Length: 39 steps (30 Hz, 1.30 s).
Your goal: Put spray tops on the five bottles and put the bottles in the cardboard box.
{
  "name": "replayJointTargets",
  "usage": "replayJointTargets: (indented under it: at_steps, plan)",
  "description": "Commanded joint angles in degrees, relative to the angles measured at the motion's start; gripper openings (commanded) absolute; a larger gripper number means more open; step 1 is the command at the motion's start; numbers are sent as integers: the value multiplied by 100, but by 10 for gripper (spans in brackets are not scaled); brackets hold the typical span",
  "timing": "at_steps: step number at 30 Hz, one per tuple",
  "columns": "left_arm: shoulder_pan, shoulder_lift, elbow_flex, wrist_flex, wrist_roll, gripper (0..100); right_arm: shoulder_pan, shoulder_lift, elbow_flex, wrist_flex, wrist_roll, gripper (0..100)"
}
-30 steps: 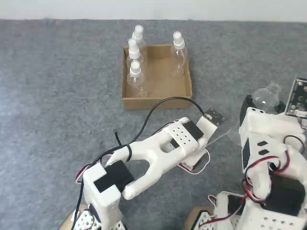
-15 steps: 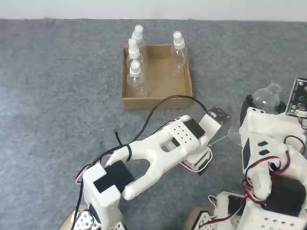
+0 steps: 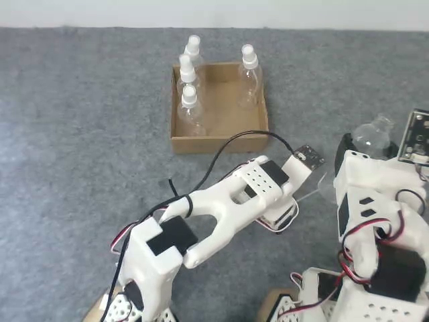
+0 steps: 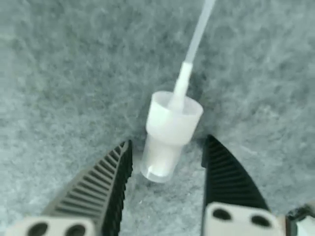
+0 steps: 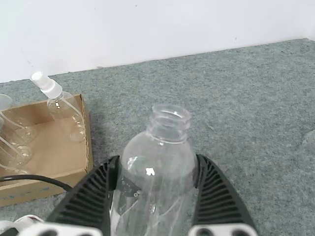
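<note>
- Where the high view's lower edge begins, the left arm [image 3: 221, 208] rises from the lower left and stretches toward centre frame, a black cable [image 3: 228, 144] looping over it; the right arm [image 3: 375, 221] stands at the lower right.
- Low over the grey carpet [image 3: 80, 134], the left gripper [image 4: 167, 147] hangs with its jaws spread wide – one on each side of the loose spray top [image 4: 170, 132], not clamped on it.
- That spray top lies on the carpet at the centre of the left wrist view, its thin dip tube running off toward the upper edge of the frame.
- At the right edge of the high view, the right gripper [image 5: 155, 172] is closed on the uncapped bottle [image 5: 157, 147], a jaw pressed against each side of the clear body; the bare neck stands upright between them.
- Farther back, at upper centre of the high view, sits the cardboard box [image 3: 218, 141], open side up.
- Four capped bottles [image 3: 190, 100] stand upright there – three in a row along the box's left side, one near its far right corner; whether the farthest of the three is inside the back wall or just behind it, I cannot tell.
- Beyond the carpet, a white wall [image 5: 147, 29] fills the upper part of the right wrist view.
</note>
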Motion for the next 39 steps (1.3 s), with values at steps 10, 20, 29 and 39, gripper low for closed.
replayJointTargets:
  at_steps: [10, 20, 29, 39]
  plan:
    - [-88, -273, -215, 651, -53, 11, 66, -92, -26, -13, 70, 55]
    - [-343, -1582, 971, 1398, -1802, 11, 66, -92, -26, -13, 70, 55]
    - [-1881, -2435, 1877, 1389, -4721, 12, 66, -92, -26, -13, 53, 55]
    - [-3710, -2760, 2088, 1354, -8527, 12, 48, -40, -26, -13, 44, 55]
